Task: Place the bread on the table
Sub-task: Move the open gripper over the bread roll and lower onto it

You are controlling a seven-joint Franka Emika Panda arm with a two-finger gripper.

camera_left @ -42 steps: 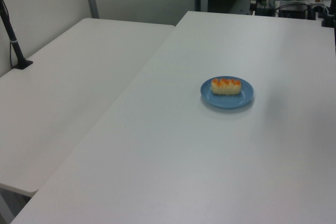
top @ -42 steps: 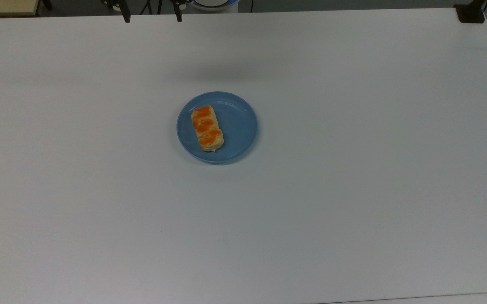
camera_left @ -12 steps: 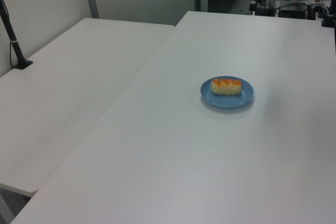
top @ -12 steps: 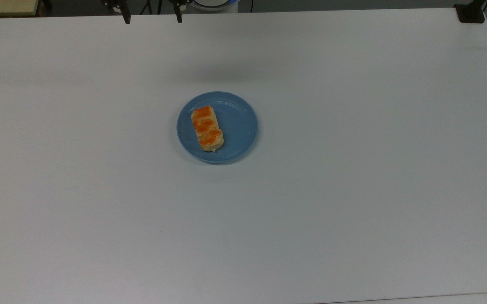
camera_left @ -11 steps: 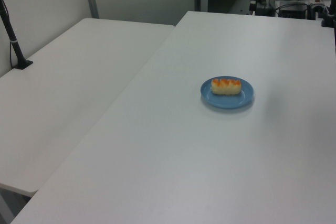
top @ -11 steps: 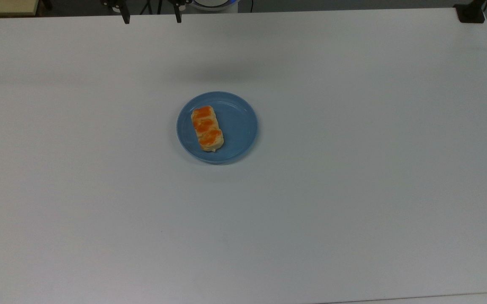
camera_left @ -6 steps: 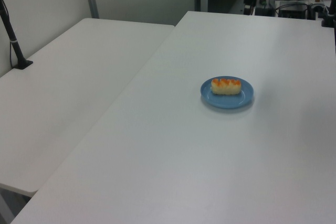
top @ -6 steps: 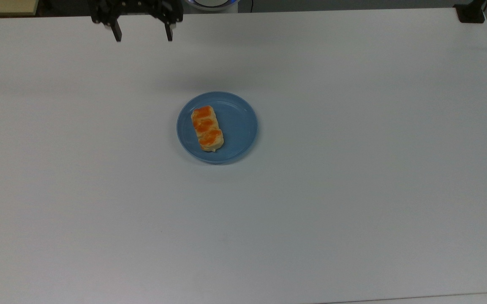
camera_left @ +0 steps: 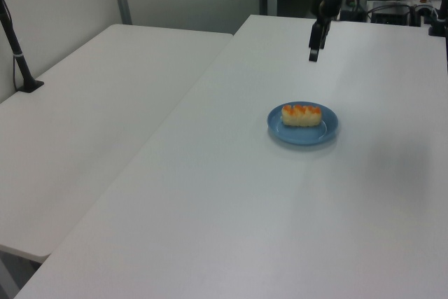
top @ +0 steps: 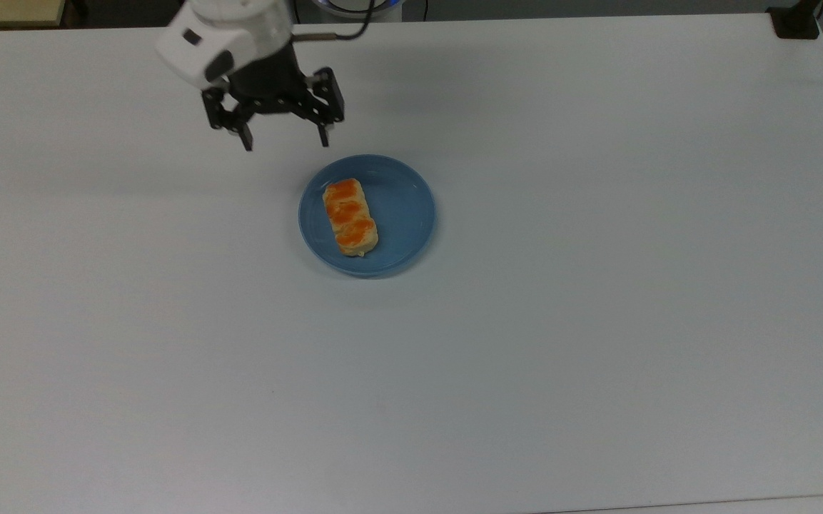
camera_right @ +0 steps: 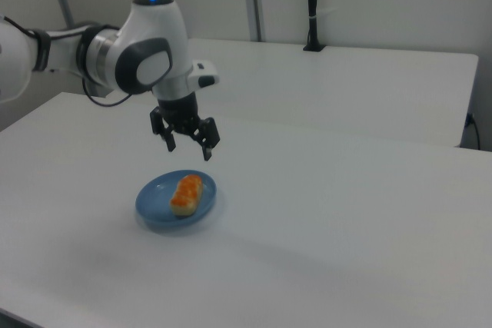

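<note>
White desk (top: 597,321) stretches wide, with a round blue plate (top: 404,207) near its middle. On the plate lies the bread (top: 350,217), toward the top view's left side. Above the desk, just off the plate's rim, hangs the gripper (top: 284,139), its jaws spread open and holding nothing.

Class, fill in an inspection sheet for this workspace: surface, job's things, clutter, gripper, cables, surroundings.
Surface: white table, bare apart from the plate.
Job's things: bread lying on a blue plate, untouched.
Clutter: nothing seen.
Gripper: gripper above the table, beside the plate's far edge in the top view, jaws open, empty.
Cables: black cable behind the arm.
Surroundings: second white table; black post at its edge.
</note>
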